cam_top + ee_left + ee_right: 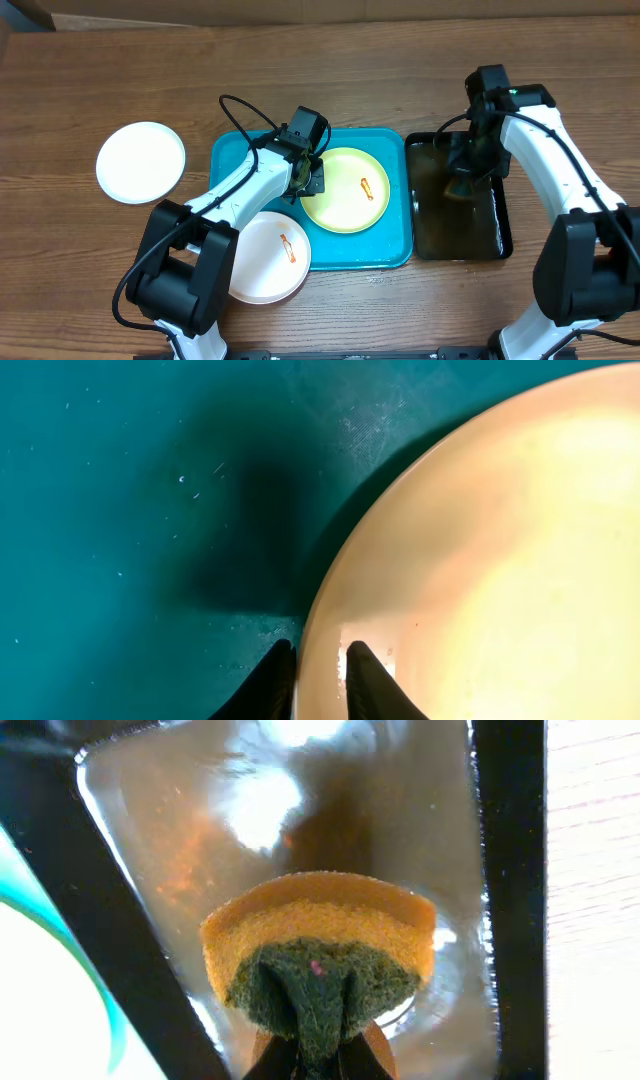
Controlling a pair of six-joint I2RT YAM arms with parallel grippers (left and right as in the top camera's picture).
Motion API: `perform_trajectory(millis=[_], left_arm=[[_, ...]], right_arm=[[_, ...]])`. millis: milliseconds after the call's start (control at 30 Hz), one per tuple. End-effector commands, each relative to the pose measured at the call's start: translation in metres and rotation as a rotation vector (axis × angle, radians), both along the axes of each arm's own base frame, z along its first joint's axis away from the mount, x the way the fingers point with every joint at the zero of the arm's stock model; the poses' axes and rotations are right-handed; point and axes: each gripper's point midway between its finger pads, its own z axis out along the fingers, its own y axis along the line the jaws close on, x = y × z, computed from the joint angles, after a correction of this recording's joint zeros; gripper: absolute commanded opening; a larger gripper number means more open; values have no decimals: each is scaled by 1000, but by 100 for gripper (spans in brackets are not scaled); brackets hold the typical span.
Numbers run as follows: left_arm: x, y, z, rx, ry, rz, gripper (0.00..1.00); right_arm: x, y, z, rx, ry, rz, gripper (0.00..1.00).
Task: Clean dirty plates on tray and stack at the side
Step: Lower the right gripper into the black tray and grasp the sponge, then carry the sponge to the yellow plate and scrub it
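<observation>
A pale yellow plate (346,190) with a green rim and an orange-red smear lies on the turquoise tray (230,150). My left gripper (308,180) is part open around its left rim; in the left wrist view the fingers (320,680) straddle the plate's edge (480,560). A white plate (266,258) with a smear overhangs the tray's front left corner. Another white plate (141,162) lies on the table at the left, with no smear showing. My right gripper (462,180) is shut on a yellow-and-green sponge (320,955) above the black tray (120,950).
The black tray (497,215) holds brownish water and sits right of the turquoise tray. The wooden table (100,80) extends around both trays. Cables run along the left arm.
</observation>
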Motion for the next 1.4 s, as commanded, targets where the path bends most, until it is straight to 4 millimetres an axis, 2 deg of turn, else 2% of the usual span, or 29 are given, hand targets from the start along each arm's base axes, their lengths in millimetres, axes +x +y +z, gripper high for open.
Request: perform_trajectory(millis=[0,67,600,833,900,1033,1133,1367], left_arm=[[-3,-1,-6,1,15,-33,20],[-2,-1,-6,2,12,-41,20],[-2,-1,-6,15,9,-93,21],[0,-1,-16,19,16,-98,21],[-1,-1,-21,23,29,-97,20],[-4,-1,-24,4,53,-84,4],[-4,1,-24,3,56,-74,4],[-11,-6,-24,-106,118,-47,4]], right_arm=[[12,12,13,51,-61,-20,4],[11,14,13,43,-63,40,4],[4,9,12,21,-31,73,4],[4,9,12,12,-36,137,4],[4,6,12,-9,-34,148,4],[2,-5,12,-76,-19,236,4],[3,-14,13,-131,-20,240,4],[13,-11,15,-141,-58,315,4]])
